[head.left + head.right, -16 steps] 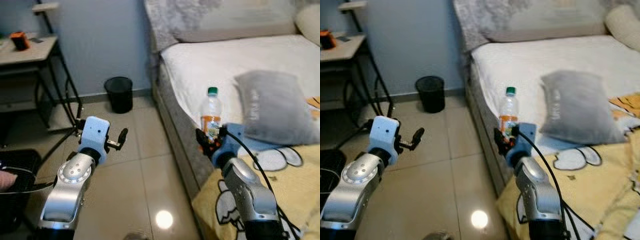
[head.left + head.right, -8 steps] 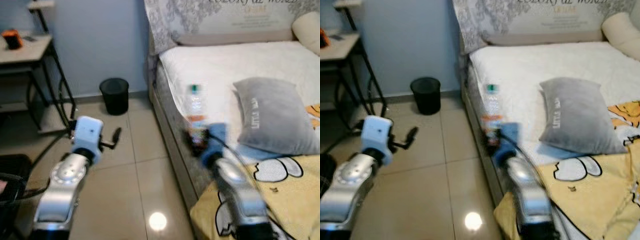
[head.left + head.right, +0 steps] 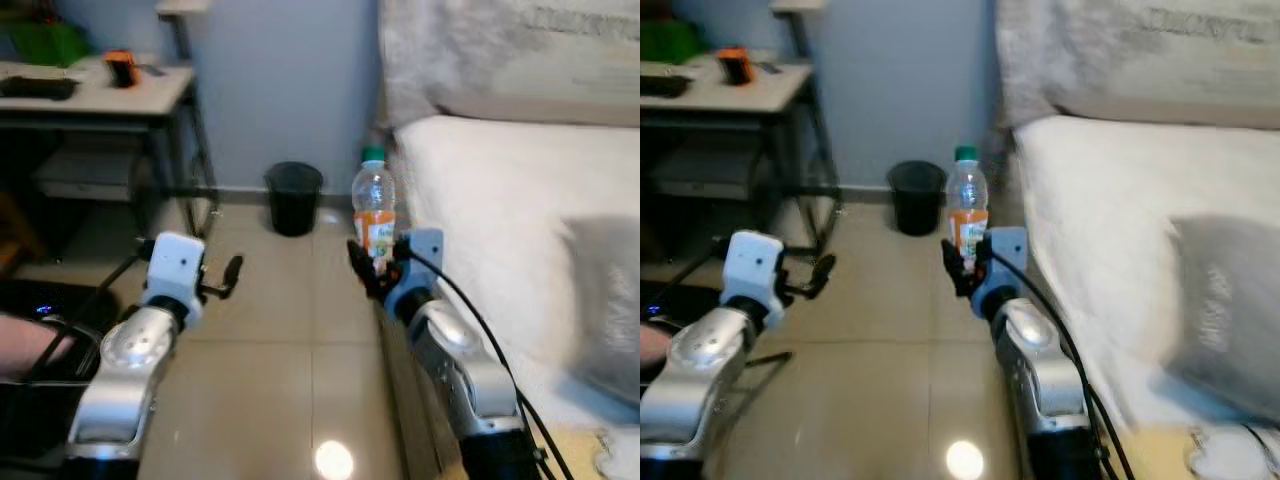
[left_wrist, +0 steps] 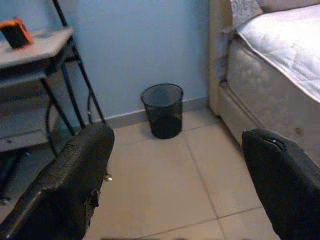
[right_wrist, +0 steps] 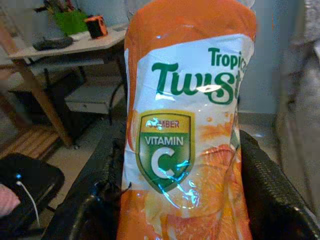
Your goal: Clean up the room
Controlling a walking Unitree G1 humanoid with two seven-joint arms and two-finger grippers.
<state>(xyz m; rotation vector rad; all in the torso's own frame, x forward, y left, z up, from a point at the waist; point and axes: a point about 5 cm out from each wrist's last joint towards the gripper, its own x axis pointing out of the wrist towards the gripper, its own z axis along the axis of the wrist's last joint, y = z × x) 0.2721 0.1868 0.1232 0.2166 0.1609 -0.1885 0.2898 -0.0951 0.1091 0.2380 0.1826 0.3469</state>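
Carrying is judged to be the step in hand: a plastic bottle [image 3: 374, 208] is held upright at the centre of the left eye view by the right gripper [image 3: 377, 268], whose two black fingers are closed against the lower body of the bottle. The pick-up is thus done; disposal is left, and the black waste bin [image 3: 293, 198], seen just left of the bottle against the blue wall, is presumed to be the destination and stands well apart from it. The left gripper [image 3: 226, 277], at centre left, is spread wide and holds nothing. The bottle is clear, thin-walled, cylindrical, with a green screw cap and a glossy orange and white label; it appears largely empty. The bin is a round, slightly tapered mesh basket. The floor is of smooth beige tiles carrying a lamp reflection. The bed [image 3: 480, 190], at right, is covered in white quilted fabric. A metal-legged desk [image 3: 120, 95] is noted at upper left.
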